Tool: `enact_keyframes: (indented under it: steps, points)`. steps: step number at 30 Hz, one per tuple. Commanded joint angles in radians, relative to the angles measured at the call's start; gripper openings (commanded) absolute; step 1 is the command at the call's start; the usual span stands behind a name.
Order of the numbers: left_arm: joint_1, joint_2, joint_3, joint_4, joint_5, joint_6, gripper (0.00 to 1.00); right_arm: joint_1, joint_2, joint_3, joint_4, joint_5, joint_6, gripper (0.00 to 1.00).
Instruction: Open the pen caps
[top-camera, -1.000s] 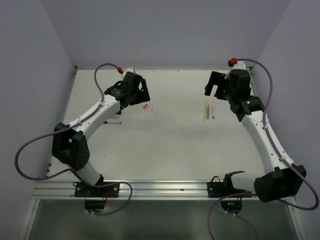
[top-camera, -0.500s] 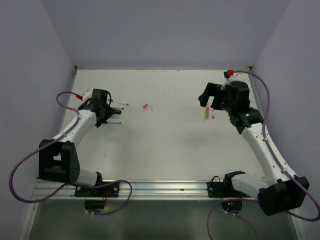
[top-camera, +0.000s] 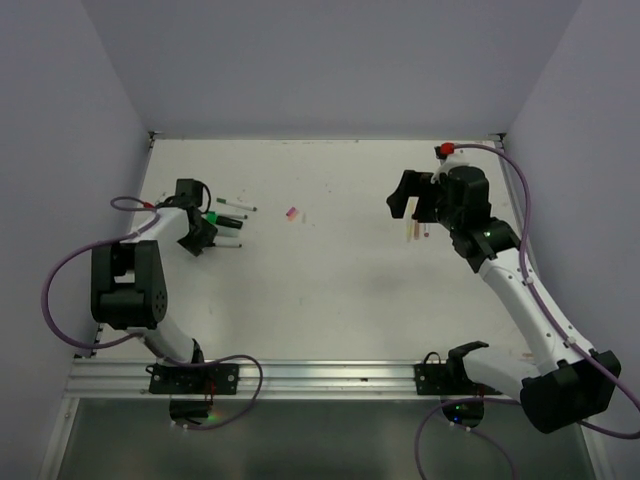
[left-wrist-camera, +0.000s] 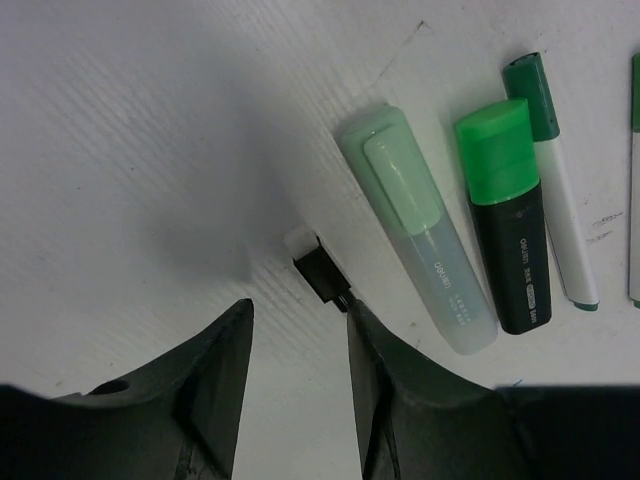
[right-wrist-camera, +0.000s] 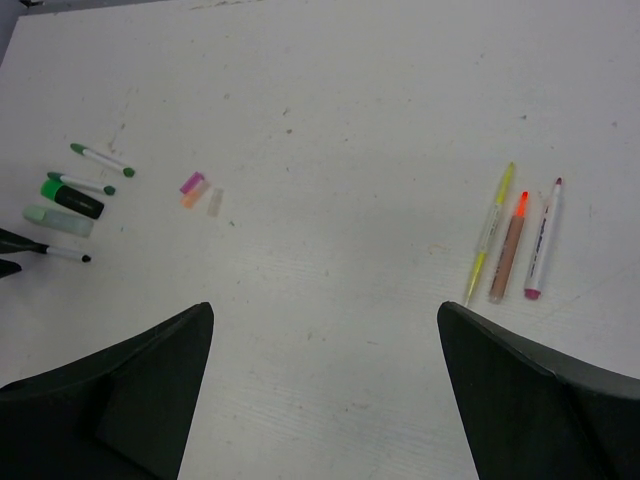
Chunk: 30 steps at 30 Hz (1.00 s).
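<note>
— Pens first: where are they?
— In two groups on the white table (top-camera: 330, 310). At the far left, near the left gripper (left-wrist-camera: 298, 312), a pale green highlighter (left-wrist-camera: 445, 290), a black highlighter (left-wrist-camera: 512, 270) and a green-capped white pen (left-wrist-camera: 566, 230) lie side by side. None touches the fingers.
— Capped?
— All three. The pale green cap (left-wrist-camera: 400, 175), the bright green cap (left-wrist-camera: 495, 135) and the dark green cap (left-wrist-camera: 530, 85) sit on their bodies.
— And the left jaws?
— Low over the table, with a narrow gap between them and bare table showing through it. A small black-and-white piece (left-wrist-camera: 318, 270) lies right at the tip of one finger (left-wrist-camera: 375, 400). I cannot tell whether it touches, or what it belongs to.
— The other group?
— Near the right gripper (right-wrist-camera: 322, 305): a yellow pen (right-wrist-camera: 490, 232), an orange pen (right-wrist-camera: 510, 250) and a pink-ended white pen (right-wrist-camera: 540, 240), close together and roughly parallel. The right jaws hang wide apart above the table, holding nothing.
— Anything loose?
— Between the two groups, a pink cap (right-wrist-camera: 192, 182) lies off any pen. An orange piece (right-wrist-camera: 190, 198) lies just beside it and a pale clear piece (right-wrist-camera: 214, 200) is next to that. All three are well apart from both grippers.
</note>
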Motion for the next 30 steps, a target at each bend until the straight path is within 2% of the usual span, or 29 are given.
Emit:
enact_keyframes:
  steps: [1, 16, 19, 23, 30]
  points:
    - [0.008, 0.022, 0.054, 0.047, 0.013, -0.035, 0.45, 0.016, -0.024, -0.009, 0.044, 0.024, -0.021, 0.99]
    - [0.019, 0.123, 0.079, 0.045, 0.025, -0.044, 0.45, 0.026, -0.012, -0.02, 0.05, 0.028, -0.028, 0.99]
    - [0.019, 0.123, 0.07, 0.039, 0.023, -0.038, 0.4, 0.026, -0.012, -0.018, 0.05, 0.03, -0.028, 0.98]
    - [0.019, 0.096, 0.031, 0.044, 0.014, -0.023, 0.27, 0.028, -0.01, -0.023, 0.053, 0.027, -0.027, 0.99]
    - [0.019, -0.044, -0.104, 0.076, 0.063, 0.049, 0.15, 0.034, -0.004, -0.028, 0.079, -0.036, -0.034, 0.99]
